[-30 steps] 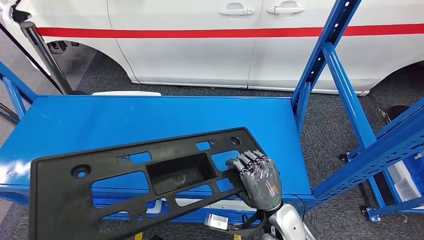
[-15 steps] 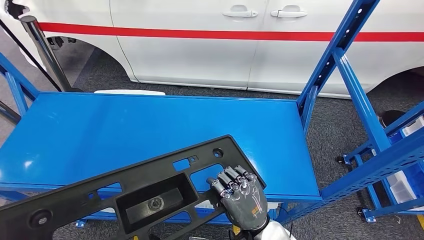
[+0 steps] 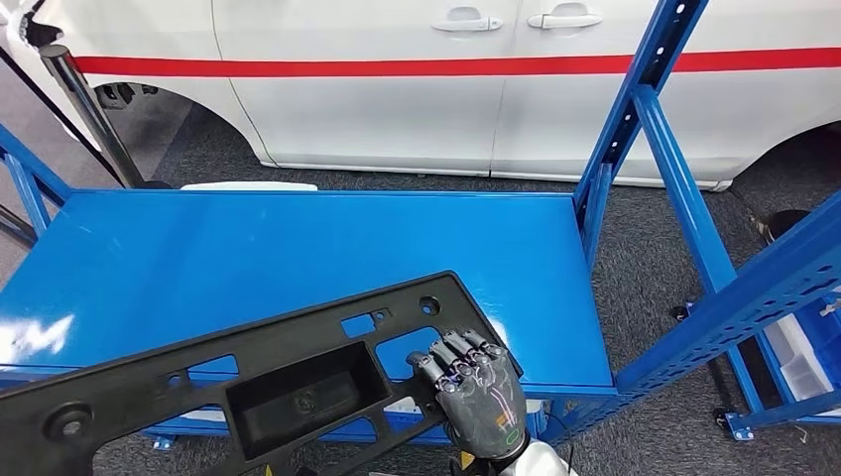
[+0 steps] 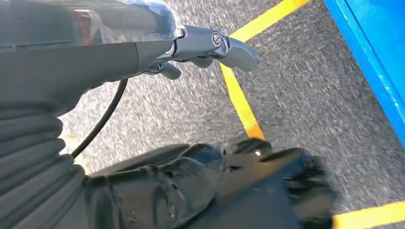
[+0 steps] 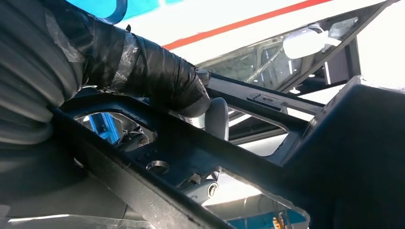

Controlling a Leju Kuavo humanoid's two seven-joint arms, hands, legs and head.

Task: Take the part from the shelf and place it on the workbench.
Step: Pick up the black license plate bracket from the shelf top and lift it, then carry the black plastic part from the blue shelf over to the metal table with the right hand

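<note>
— Right hand (image 3: 483, 395), what do we see of it?
— We see its fingers (image 3: 451, 359) hooked through an opening at the right end of the black part (image 3: 248, 382), clamped on it; the right wrist view shows its taped thumb (image 5: 157, 76) pressed against a bar of the same part (image 5: 229, 157).
— And where does the part sit?
— We find it tilted over the near edge of the blue desk (image 3: 298, 248), its right end above the desk's front right area, its left end running down toward the lower left corner of the head view.
— Our left hand (image 4: 191, 186)?
— We see it above grey floor with yellow lines (image 4: 241, 102), grey and clear; its fingers are held out straight.
— Beyond the desk?
— We see a white car (image 3: 417, 89) with a red stripe, and blue shelf posts (image 3: 635, 109) at the right
</note>
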